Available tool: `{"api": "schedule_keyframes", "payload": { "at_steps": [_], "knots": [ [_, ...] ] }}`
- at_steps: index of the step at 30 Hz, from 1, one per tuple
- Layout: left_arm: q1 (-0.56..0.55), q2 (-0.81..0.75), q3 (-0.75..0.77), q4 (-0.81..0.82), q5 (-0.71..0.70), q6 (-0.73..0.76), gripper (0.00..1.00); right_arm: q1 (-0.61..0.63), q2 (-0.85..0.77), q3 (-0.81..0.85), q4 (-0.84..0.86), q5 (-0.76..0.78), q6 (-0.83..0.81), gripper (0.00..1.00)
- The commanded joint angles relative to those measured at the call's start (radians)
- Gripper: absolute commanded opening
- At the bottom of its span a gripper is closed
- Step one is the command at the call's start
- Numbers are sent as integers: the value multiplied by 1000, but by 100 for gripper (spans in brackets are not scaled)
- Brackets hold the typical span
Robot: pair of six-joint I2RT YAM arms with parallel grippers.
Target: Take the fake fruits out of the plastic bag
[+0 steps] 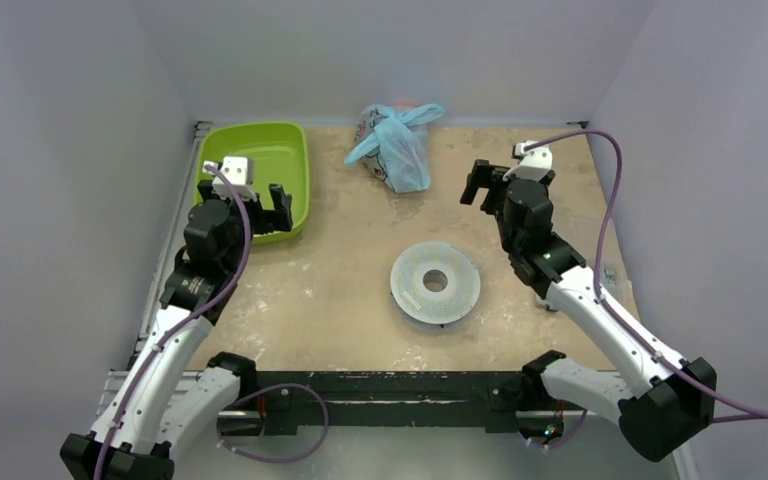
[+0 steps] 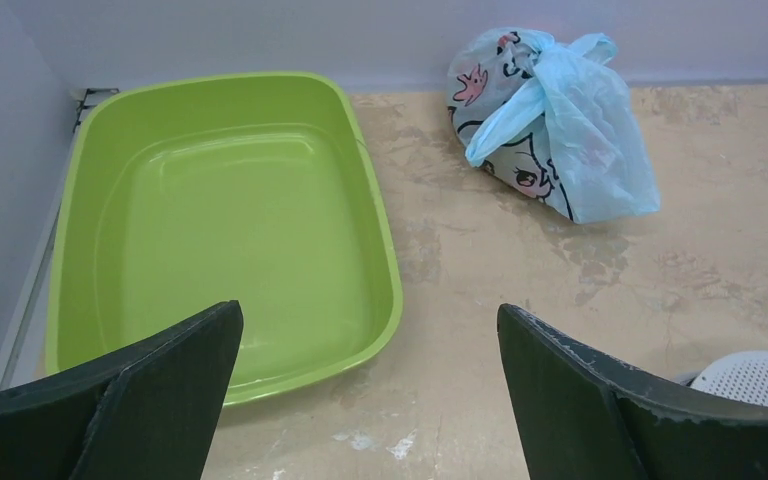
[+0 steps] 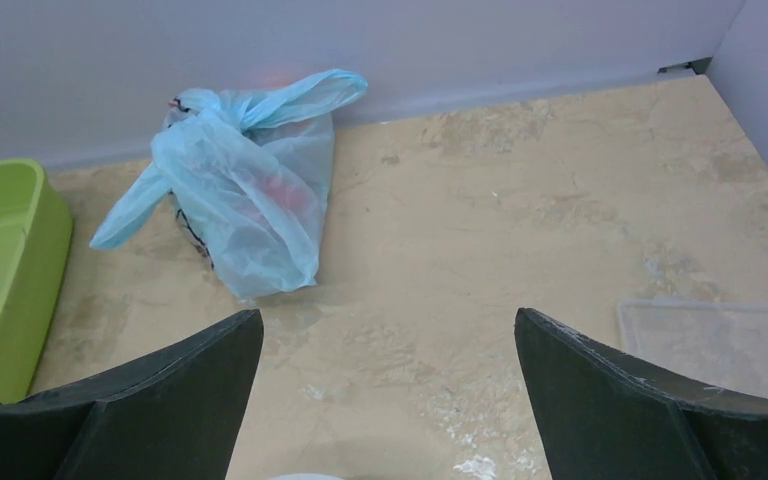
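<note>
Work seems wholly ahead of us: the plastic bag [image 1: 392, 150] sits closed at the far middle of the table [image 1: 340, 290], and no fruit lies outside it. We see thin, crinkly light-blue film, loop handles gathered on top and a white panel with cartoon faces. The fake fruits [image 3: 282, 196] show only as a red blur inside. Our left gripper [image 2: 368, 312] hangs spread and empty over the lime-green tray [image 2: 380, 250]. Our right gripper [image 3: 388, 317], likewise spread and empty, is right of the bag, well apart.
</note>
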Motion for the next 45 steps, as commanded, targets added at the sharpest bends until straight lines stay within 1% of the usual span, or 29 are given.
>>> {"api": "schedule_keyframes", "payload": {
  "at_steps": [1,5,9,14,18,21,22,24,27,30,32,36,39,41,42,44,45],
  "knots": [
    [-15,3,49,15,66,39,100,2,32,48,17,5,35,99],
    [-26,9,48,8,95,49,100,1,91,98,3,-14,71,99],
    [-34,27,65,-16,100,53,100,2,159,127,27,-52,112,99],
    [-41,50,80,-38,56,43,100,1,280,144,139,-131,182,99],
    [-50,67,81,-46,34,47,100,2,424,218,216,-207,234,99],
    [-72,78,86,-62,34,66,100,2,546,294,274,-288,273,99],
    [-83,81,86,-66,33,76,100,2,586,323,281,-293,274,99],
    [-110,86,85,-74,22,93,100,2,667,395,296,-319,234,99],
    [-158,102,87,-80,11,117,100,-1,792,497,320,-410,193,99],
    [-168,124,99,-86,36,115,100,0,913,639,273,-427,112,99],
    [-169,141,109,-86,53,110,100,2,973,722,235,-418,45,99],
    [-168,177,131,-91,83,109,100,11,1097,900,119,-328,-91,99],
    [-168,198,144,-99,78,106,100,17,1158,981,84,-259,-183,99],
    [-168,204,147,-100,79,105,100,18,1191,1023,78,-248,-221,99],
    [-168,208,150,-103,81,103,100,19,1207,1049,69,-248,-235,98],
    [-168,213,153,-103,90,101,100,19,1252,1104,39,-254,-249,92],
    [-169,214,154,-104,92,99,100,20,1262,1124,28,-260,-251,87]
  ]
}}
